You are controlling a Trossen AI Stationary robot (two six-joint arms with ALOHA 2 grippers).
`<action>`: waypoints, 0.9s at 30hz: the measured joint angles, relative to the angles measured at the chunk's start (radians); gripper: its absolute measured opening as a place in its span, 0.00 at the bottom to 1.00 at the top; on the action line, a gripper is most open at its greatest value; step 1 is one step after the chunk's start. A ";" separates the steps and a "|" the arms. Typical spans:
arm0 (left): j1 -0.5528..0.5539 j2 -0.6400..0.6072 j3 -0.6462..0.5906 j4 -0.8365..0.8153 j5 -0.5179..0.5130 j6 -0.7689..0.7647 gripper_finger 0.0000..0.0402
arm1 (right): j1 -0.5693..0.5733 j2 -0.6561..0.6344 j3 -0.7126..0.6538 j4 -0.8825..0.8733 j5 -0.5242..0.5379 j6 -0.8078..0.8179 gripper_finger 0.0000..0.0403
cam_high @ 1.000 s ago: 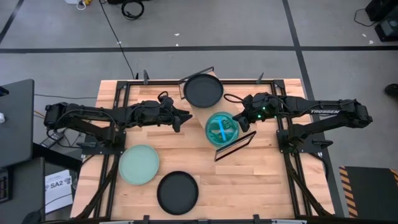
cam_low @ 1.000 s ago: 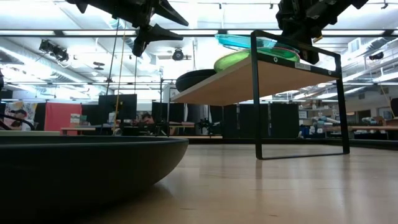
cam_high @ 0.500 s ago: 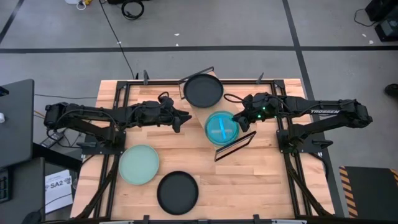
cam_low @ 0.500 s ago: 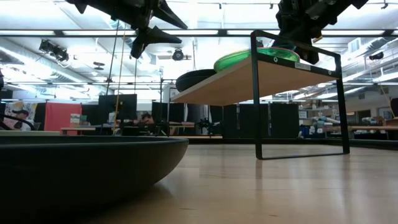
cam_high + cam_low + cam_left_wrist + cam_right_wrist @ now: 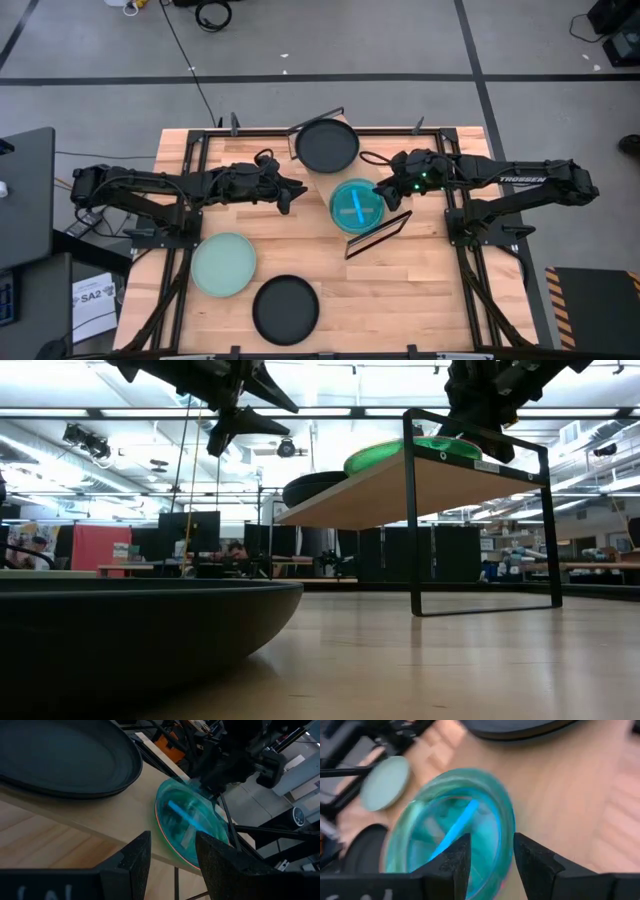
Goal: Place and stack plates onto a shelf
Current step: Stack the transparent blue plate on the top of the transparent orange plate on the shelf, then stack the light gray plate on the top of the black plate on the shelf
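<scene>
The shelf (image 5: 322, 180) (image 5: 400, 485) stands slantwise in the middle of the table. A black plate (image 5: 327, 145) (image 5: 60, 755) lies on its far end. On its near end the teal plate (image 5: 355, 207) (image 5: 455, 830) with a blue stripe lies on a bright green plate (image 5: 400, 455). My right gripper (image 5: 381, 192) (image 5: 491, 845) is open at the teal plate's right rim, fingers apart over that rim. My left gripper (image 5: 298, 190) (image 5: 172, 842) hovers open and holding nothing, left of the shelf and pointing at it.
A pale green plate (image 5: 223, 263) and another black plate (image 5: 285, 309) (image 5: 130, 630) lie on the slatted tabletop at the near left. The shelf's black wire frame (image 5: 415, 510) stands at its near end. Bare wood lies right of the shelf and along the near edge.
My right gripper has opened and let go of the teal plate. The plate was tilted above the green plate and has dropped flat onto it.
</scene>
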 joint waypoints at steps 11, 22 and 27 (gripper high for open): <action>0.000 0.000 0.000 -0.036 0.000 0.004 0.40 | 0.000 0.000 0.000 -0.051 0.186 -0.105 0.39; 0.000 0.000 0.000 -0.196 0.060 0.253 0.40 | 0.000 0.000 0.000 -0.052 0.107 -0.105 0.39; 0.000 0.000 0.000 -0.309 0.130 0.327 0.40 | 0.000 0.000 0.000 -0.053 0.106 -0.105 0.39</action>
